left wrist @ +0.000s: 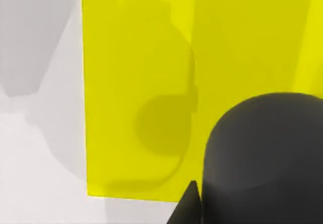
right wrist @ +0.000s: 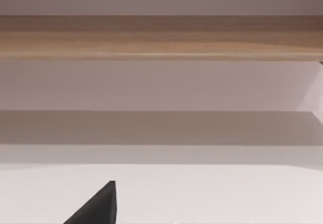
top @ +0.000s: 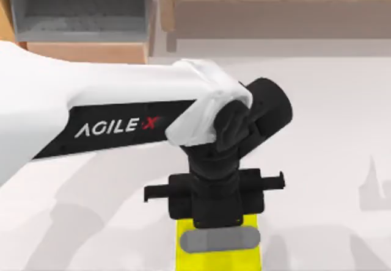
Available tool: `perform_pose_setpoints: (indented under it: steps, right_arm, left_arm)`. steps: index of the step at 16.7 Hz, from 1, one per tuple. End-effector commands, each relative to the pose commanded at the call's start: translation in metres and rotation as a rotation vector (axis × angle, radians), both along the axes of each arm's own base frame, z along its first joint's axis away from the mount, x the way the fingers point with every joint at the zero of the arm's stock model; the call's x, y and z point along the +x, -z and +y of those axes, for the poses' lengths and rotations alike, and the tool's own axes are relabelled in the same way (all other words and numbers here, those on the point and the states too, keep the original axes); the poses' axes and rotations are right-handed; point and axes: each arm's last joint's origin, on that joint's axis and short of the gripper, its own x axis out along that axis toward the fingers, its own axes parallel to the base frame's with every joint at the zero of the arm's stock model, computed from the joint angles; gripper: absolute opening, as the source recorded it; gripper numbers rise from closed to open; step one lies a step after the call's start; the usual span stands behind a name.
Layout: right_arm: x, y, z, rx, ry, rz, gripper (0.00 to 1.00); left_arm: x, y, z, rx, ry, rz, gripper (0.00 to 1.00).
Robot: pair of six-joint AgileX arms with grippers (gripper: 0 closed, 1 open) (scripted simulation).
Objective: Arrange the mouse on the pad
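Left gripper hangs directly above the pad; the mouse apparently sits between its fingers, though whether they clamp it is unclear.

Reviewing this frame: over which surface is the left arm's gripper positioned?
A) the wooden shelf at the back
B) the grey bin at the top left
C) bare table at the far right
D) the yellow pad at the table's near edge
D: in the top view the left gripper hangs over the yellow pad, and the left wrist view looks down onto that pad.
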Motion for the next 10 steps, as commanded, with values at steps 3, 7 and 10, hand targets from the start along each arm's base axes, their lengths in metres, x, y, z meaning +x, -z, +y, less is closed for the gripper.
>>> perform_pose_setpoints:
  steps: [3, 7, 10]
  right_arm:
    - [0.0, 0.0, 0.0, 0.0, 0.0, 0.0, 1.0]
    - [0.0, 0.0, 0.0, 0.0, 0.0, 0.0, 1.0]
    - [0.0, 0.0, 0.0, 0.0, 0.0, 0.0, 1.0]
  left_arm:
    - [-0.016, 0.01, -0.009, 0.022, 0.026, 0.01, 0.0]
    - [-0.02, 0.015, -0.01, 0.041, 0.033, 0.022, 0.0]
    - [-0.02, 0.015, -0.01, 0.041, 0.033, 0.022, 0.15]
